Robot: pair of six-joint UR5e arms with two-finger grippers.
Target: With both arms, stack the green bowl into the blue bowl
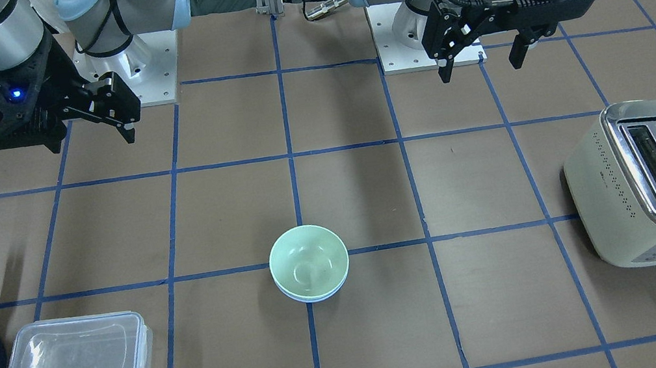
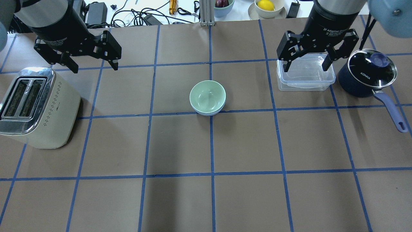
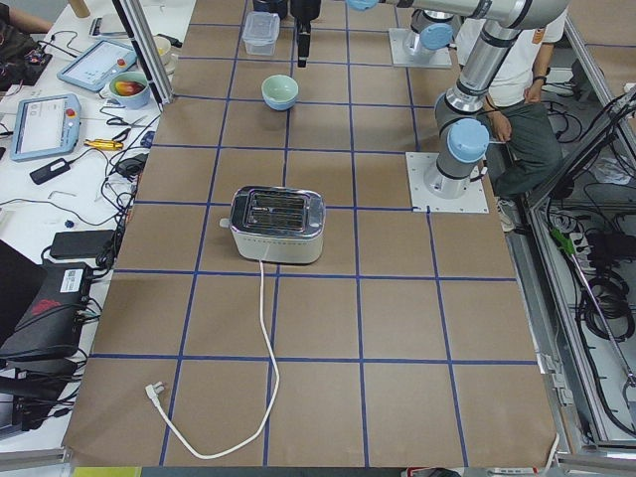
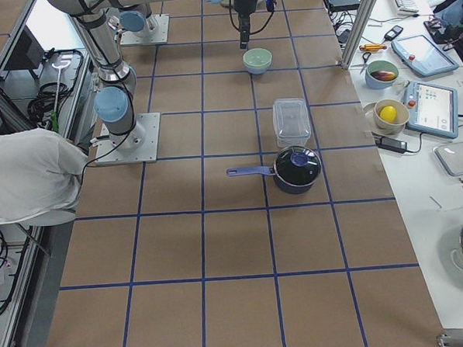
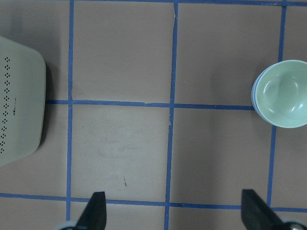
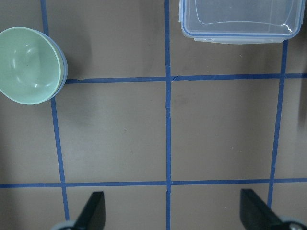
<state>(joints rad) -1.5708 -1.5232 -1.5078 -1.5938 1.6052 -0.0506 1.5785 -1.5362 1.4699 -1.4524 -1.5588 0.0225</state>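
The pale green bowl point(image 2: 207, 95) sits nested inside the light blue bowl point(image 2: 210, 113) at the table's middle; only a thin blue rim shows under it. The stack also shows in the front view, green bowl point(image 1: 307, 263) over blue bowl point(image 1: 319, 296), and in both wrist views point(image 5: 283, 93) point(image 6: 29, 64). My left gripper point(image 2: 95, 66) point(image 1: 481, 69) hangs open and empty above the table, well to the left of the bowls. My right gripper point(image 2: 305, 68) point(image 1: 94, 139) hangs open and empty over bare table on my side of the clear container, well to the right of the bowls.
A cream toaster point(image 2: 35, 109) stands at the robot's left. A clear lidded container point(image 2: 302, 80) and a dark navy saucepan point(image 2: 360, 82) with a long handle stand at the right. Bowls with fruit and cables lie beyond the table's far edge.
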